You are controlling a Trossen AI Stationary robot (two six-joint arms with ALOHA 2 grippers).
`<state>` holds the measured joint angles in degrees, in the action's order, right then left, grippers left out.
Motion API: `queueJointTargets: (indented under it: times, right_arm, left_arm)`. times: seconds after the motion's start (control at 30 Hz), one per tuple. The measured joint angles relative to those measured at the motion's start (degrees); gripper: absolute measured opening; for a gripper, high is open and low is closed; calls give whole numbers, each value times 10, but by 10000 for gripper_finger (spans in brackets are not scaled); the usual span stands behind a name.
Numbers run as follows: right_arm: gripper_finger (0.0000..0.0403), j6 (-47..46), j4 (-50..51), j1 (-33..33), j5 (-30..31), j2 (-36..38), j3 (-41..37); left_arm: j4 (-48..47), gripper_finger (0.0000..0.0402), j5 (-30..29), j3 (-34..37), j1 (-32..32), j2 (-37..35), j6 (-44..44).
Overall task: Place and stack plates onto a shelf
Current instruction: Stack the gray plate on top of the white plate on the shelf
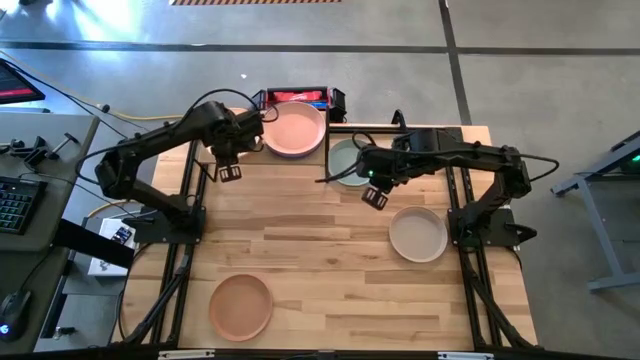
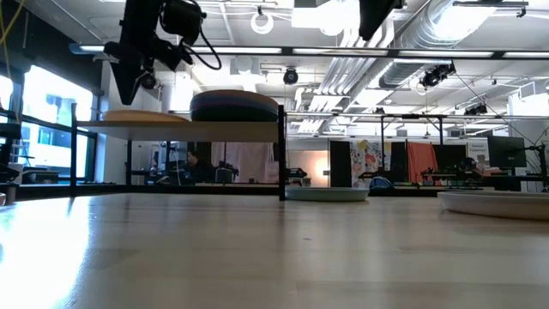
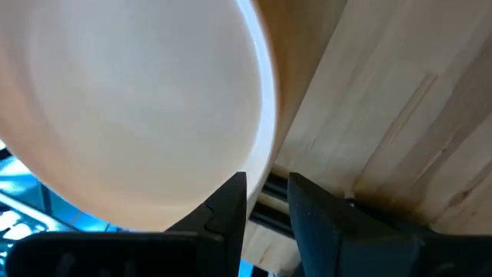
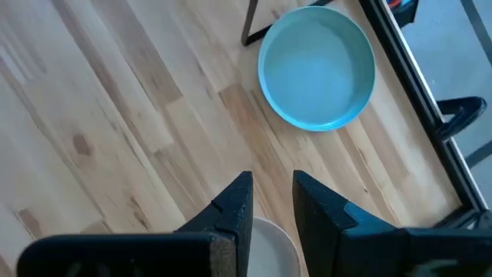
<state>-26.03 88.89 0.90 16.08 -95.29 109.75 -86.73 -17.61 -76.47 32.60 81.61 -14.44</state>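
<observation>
The left claw (image 1: 229,172) is hovering at the near rim of the single peach plate (image 1: 294,128), left of the stack on the shelf (image 2: 184,128) at the surface's far edge, its fingers pressed nearly together and pinching nothing. The right claw (image 1: 375,197), likewise nearly closed and empty, is hanging between the pale grey-green plate (image 1: 347,160) and the beige plate (image 1: 418,233); the grey-green one, toward the far edge, is lying farther from this arm's base.
</observation>
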Motion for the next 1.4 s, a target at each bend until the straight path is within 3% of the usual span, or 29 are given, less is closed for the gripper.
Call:
queueJointTargets:
  times: [0.23, 0.53, 0.87, 1.4]
  right_arm:
    - [71, -77, 10, -32, -1, 0, 0]
    - [71, -205, 9, -119, -2, 0, 0]
    - [71, -330, 11, -188, 3, -30, 0]
    - [71, -399, 2, -259, -15, -100, 0]
  left_arm:
    - [-4, 87, 34, 0, 0, -45, 27]
    - [43, 87, 189, 0, -15, -130, 74]
    - [160, 87, 291, 0, -80, -174, 127]
    - [177, 87, 304, 0, -161, -171, 159]
